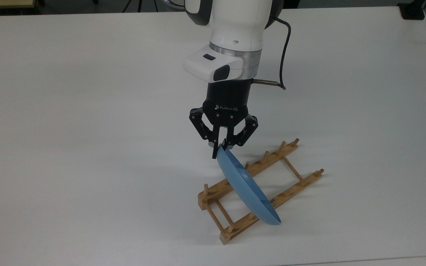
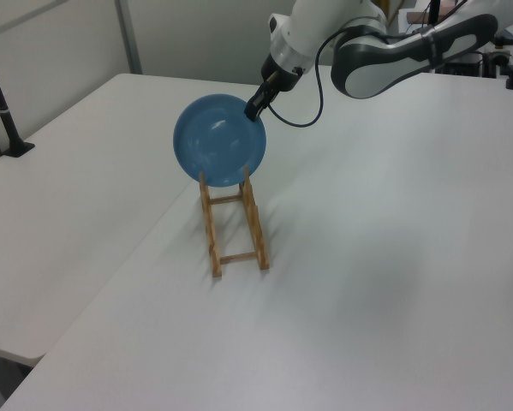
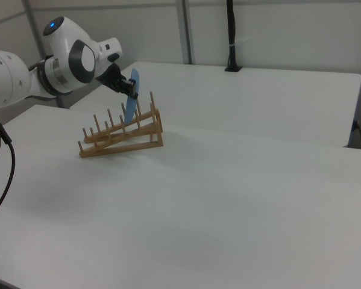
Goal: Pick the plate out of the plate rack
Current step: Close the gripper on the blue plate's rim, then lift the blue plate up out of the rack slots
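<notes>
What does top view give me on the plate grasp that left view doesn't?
Top view: the gripper pinching the plate at its upper rim. The plate is seen almost edge-on, leaning across the plate rack, whose rails each carry a row of pegs.
Left view: the plate's full round face, and a black post at the left view's left.
Both: gripper shut on the rim, plate's lower part at the rack, white table.

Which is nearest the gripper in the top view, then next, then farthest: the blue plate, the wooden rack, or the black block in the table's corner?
1. The plate, its top edge pinched in the gripper.
2. The plate rack, just below on the table.
3. The black block, far off at the top view's upper right.
</notes>
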Robot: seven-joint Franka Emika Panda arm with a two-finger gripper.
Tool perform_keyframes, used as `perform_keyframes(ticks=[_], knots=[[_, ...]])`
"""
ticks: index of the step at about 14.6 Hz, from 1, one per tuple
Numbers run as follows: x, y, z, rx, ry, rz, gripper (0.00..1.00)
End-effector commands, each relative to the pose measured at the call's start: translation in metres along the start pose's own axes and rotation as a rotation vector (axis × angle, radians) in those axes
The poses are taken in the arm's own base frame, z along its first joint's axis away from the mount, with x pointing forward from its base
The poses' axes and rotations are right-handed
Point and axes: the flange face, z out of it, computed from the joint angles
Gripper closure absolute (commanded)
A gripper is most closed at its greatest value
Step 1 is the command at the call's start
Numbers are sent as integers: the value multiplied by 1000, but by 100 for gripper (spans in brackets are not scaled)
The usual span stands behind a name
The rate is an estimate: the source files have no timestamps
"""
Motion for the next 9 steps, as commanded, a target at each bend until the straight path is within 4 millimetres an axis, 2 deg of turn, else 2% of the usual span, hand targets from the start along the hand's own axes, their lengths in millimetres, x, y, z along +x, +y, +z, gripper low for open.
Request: perform_keyframes(ticks=[1,5,9], knots=[[18,14,-40,3,73,5,98],[28,27,-76,22,78,58,98],[20,55,-95,33,-113,120,98]])
